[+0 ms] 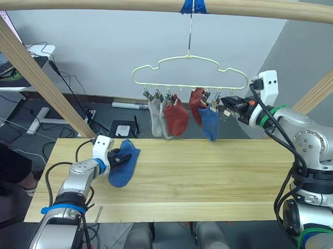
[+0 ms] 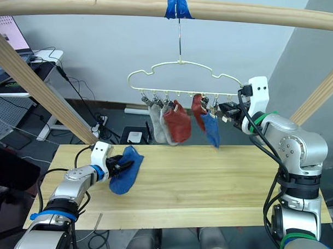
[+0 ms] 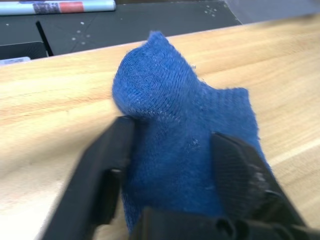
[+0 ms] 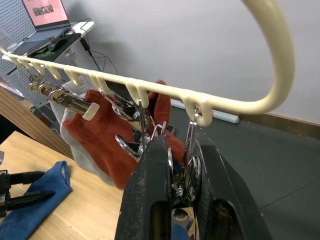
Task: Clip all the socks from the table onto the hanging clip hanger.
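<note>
My left gripper (image 1: 119,158) straddles the last blue sock (image 1: 124,163) on the table (image 1: 208,175), fingers apart, ready to pinch. My right gripper (image 4: 176,175) squeezes a metal clip (image 4: 190,167) on the clip hanger (image 1: 190,70), likely holding it open for that sock

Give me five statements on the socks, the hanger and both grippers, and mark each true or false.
1. Five socks hang from the clip hanger. True: two grey, two rust red, one blue.
2. The last blue sock lies on the floor. False: it lies on the table, with the left gripper at it.
3. The left gripper's fingers straddle the blue sock, one on each side. True.
4. The right gripper rests on the table. False: it is raised at the hanger, its fingers around a metal clip.
5. The hanger hangs from the wooden pole. True.
</note>
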Available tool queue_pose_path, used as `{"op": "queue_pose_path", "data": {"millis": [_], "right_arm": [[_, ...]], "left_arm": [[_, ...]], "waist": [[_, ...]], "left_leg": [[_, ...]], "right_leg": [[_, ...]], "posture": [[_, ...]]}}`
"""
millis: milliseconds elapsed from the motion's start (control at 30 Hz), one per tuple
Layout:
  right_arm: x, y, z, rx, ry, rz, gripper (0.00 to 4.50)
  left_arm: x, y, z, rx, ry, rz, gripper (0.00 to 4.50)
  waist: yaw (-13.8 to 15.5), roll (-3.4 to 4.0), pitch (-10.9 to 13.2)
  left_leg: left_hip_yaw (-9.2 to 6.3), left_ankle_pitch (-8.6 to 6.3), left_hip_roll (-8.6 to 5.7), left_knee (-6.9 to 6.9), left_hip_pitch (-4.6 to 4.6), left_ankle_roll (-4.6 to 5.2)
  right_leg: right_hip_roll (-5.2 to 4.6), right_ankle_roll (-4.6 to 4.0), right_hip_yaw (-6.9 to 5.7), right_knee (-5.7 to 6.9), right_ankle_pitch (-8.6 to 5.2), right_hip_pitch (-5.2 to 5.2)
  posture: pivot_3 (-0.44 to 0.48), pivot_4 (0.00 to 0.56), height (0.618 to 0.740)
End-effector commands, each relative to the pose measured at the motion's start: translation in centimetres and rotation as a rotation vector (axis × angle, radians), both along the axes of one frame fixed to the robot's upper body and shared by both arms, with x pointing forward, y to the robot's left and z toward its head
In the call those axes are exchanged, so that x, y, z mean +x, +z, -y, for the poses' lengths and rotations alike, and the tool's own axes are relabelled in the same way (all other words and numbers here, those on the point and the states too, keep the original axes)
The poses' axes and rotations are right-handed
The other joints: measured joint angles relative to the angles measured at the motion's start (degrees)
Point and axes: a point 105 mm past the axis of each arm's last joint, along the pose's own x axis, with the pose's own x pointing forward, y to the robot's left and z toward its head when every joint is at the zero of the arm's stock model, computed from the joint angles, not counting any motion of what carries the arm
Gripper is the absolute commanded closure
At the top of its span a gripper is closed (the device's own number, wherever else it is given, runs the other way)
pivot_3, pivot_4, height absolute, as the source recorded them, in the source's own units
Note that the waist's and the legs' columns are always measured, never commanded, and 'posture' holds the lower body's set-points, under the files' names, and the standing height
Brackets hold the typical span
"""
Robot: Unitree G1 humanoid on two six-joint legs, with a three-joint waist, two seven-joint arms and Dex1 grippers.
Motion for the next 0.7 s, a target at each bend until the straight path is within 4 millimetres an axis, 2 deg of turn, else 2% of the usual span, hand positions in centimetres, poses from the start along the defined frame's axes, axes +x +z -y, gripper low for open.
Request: {"op": "queue_pose_path", "data": {"millis": [33, 133, 200, 233, 267, 367, 433, 500, 600, 700], "right_arm": [[-0.3, 1.6, 0.0, 0.016, 0.008, 0.064, 4.26], [-0.2, 1.5, 0.0, 0.016, 0.013, 0.058, 4.26], [-0.2, 1.5, 0.2, 0.017, 0.014, 0.053, 4.26], [-0.1, 1.5, 0.3, 0.021, 0.014, 0.047, 4.26], [-0.1, 1.5, 0.4, 0.025, 0.014, 0.043, 4.26], [-0.2, 1.3, 0.6, 0.058, 0.036, -0.004, 4.26], [-0.5, 1.0, 0.7, 0.123, 0.061, -0.078, 4.26], [-0.8, 1.0, 0.9, 0.186, 0.081, -0.148, 4.26], [-1.2, 1.3, 1.4, 0.243, 0.109, -0.215, 4.26], [-1.6, 1.6, 1.4, 0.287, 0.136, -0.254, 4.26]], "left_arm": [[-2.1, -2.6, 0.6, 0.008, -0.038, -0.099, 3.00], [-2.2, -2.3, 0.7, 0.005, -0.051, -0.080, 3.74], [-2.3, -2.0, 0.9, 0.001, -0.062, -0.070, 4.39], [-2.4, -1.5, 1.4, -0.021, -0.084, -0.051, 4.49], [-2.4, -1.2, 1.8, -0.037, -0.100, -0.038, 4.49], [-2.7, 2.2, 4.7, -0.149, -0.236, 0.064, 4.49], [-3.6, 5.1, 7.0, -0.258, -0.354, 0.127, 4.49], [-5.4, 8.2, 9.3, -0.361, -0.499, 0.140, 4.49], [-7.1, 11.6, 11.5, -0.462, -0.617, 0.143, 4.49], [-7.8, 13.7, 13.0, -0.543, -0.662, 0.144, 4.49]], "waist": [[0.0, 0.00, 0.0], [0.0, 0.00, 0.0], [0.0, 0.00, 0.0], [0.0, 0.00, 0.0], [-0.1, 0.00, 0.0], [-0.1, -0.04, 0.1], [0.0, -0.13, 0.2], [0.1, -0.34, 0.3], [0.0, -0.38, 0.4], [-0.2, -0.38, 0.4]], "left_leg": [[0.00, 0.00, 0.00, 0.00, 0.00, 0.00], [0.00, 0.00, 0.00, 0.00, 0.00, 0.00], [0.00, 0.00, 0.00, -0.01, 0.00, 0.00], [0.00, 0.00, 0.00, 0.00, 0.00, 0.00], [0.00, 0.00, 0.00, -0.01, 0.00, 0.00], [0.03, 0.00, 0.00, -0.03, -0.05, 0.00], [0.01, 0.00, 0.01, -0.03, -0.16, 0.00], [-0.05, 0.00, 0.02, -0.03, -0.21, 0.00], [-0.05, 0.00, 0.03, -0.02, -0.22, 0.00], [0.01, -0.01, 0.01, -0.02, -0.21, 0.00]], "right_leg": [[0.00, 0.00, 0.00, 0.00, 0.00, 0.00], [0.00, 0.00, 0.00, -0.01, 0.00, 0.00], [0.00, 0.00, 0.01, -0.01, 0.00, 0.00], [0.00, 0.00, 0.00, -0.01, 0.00, 0.00], [0.00, 0.00, 0.01, -0.02, 0.00, 0.00], [-0.02, -0.01, 0.02, -0.06, 0.00, -0.02], [-0.02, -0.11, 0.01, -0.04, 0.05, -0.12], [-0.02, -0.17, -0.04, -0.05, 0.08, -0.14], [0.00, -0.16, -0.04, -0.06, 0.07, -0.14], [0.00, -0.02, 0.02, -0.09, -0.01, -0.14]], "posture": [[-0.125, 0.246, 0.740], [-0.125, 0.246, 0.740], [-0.125, 0.246, 0.740], [-0.121, 0.249, 0.740], [-0.121, 0.249, 0.740], [-0.123, 0.251, 0.740], [-0.125, 0.252, 0.740], [-0.127, 0.255, 0.740], [-0.134, 0.256, 0.740], [-0.138, 0.257, 0.740]]}}
